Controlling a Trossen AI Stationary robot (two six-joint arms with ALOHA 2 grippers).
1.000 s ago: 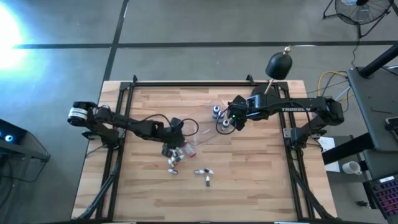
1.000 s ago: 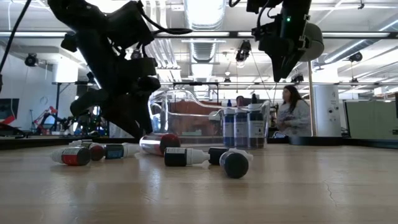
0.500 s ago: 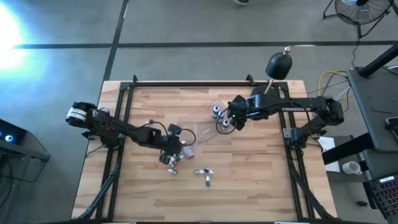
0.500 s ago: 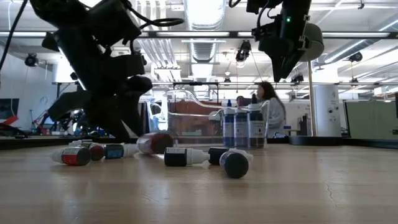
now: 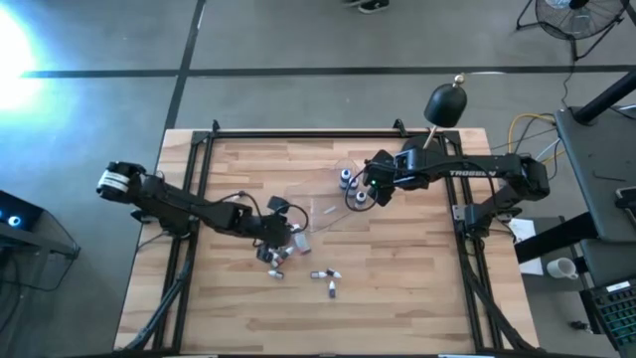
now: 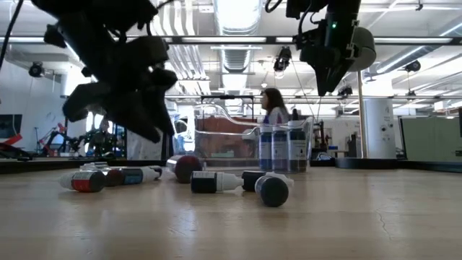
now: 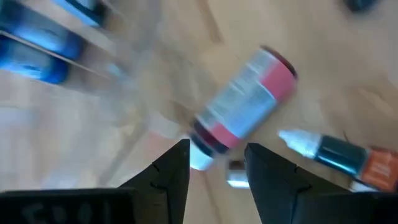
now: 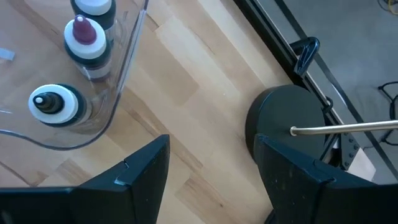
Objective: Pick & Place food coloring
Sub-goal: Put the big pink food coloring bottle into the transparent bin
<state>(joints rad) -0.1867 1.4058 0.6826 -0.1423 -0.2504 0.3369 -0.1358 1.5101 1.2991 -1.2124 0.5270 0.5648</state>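
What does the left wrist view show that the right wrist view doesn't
Only the left wrist view shows the left gripper, open over a red bottle lying on its side, and a dropper tube beside it. Only the right wrist view shows the right gripper, open and empty, and the black lamp. Both show the wooden table and the clear tray with bottles in it.

"TROSSEN" lettering on right arm; bottle labels unreadable.
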